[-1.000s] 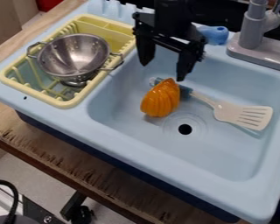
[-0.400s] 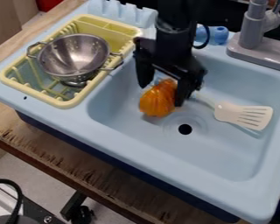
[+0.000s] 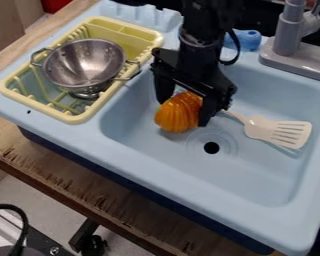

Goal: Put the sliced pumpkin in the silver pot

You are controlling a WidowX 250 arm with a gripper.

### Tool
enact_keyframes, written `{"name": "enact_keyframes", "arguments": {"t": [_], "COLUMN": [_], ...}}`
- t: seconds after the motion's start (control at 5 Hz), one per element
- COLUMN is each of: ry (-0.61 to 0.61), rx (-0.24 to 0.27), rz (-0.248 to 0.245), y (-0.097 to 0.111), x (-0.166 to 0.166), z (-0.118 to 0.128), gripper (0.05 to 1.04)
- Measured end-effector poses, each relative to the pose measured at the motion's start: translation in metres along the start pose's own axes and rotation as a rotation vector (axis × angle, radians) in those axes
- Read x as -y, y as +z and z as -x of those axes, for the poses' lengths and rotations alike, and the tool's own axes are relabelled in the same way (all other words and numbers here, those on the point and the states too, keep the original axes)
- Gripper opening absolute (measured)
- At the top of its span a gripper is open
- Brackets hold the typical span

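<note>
Wooden worktop (image 3: 102, 200) supported a light-blue toy sink unit (image 3: 189, 195), which housed one recessed basin (image 3: 256, 185) and carried a yellow dish rack (image 3: 76, 119) at the left of the view. A grey faucet (image 3: 287, 37) was mounted at the rear right, with a blue item (image 3: 246, 39) near its base.

Contents, dish rack: one silver pot (image 3: 89, 59). The pot was seated at a tilt, mouth facing upward, with its inner wall and bottom exposed. Two wire handles projected from opposite sides of its rim; the right-hand handle, as viewed, extended over the rack edge nearest the basin. Rack tines and a divided section at the far end surrounded the pot.

Contents, basin: the sliced pumpkin (image 3: 178, 118) and a white slotted spatula (image 3: 277, 131). The pumpkin, orange and ribbed, was located in the left part of the basin, near the round drain (image 3: 211, 147). The spatula lay to the right of the pumpkin, with its slotted head toward the right wall and its handle directed toward the gripper (image 3: 184, 113).

Gripper condition: positioned over the basin, fingers spread and straddling the pumpkin, one on each side. Firm contact between fingers and pumpkin could not be confirmed.
</note>
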State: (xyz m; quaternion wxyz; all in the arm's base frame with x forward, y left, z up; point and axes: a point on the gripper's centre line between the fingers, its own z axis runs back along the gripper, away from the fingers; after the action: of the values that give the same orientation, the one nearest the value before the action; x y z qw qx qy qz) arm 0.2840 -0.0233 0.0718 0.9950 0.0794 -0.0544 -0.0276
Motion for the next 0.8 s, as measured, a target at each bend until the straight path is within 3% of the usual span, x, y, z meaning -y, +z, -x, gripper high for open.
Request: {"name": "enact_keyframes", "arguments": {"t": [0.2,0.4,0.6,0.8], "ry": [0.025,0.046,0.056,0.087], "rx": [-0.014,0.002,0.012,-0.019], "rz": [0.001,0.001,-0.006,0.028], "y": [-0.0039,-0.0051,-0.006,-0.0021], "x": [0.0019,0.0039,0.0037,0.0079], "z": [0.0013,0.0002,0.0002,0.0062], "gripper": [0.677,0.616,0.615,0.615]}}
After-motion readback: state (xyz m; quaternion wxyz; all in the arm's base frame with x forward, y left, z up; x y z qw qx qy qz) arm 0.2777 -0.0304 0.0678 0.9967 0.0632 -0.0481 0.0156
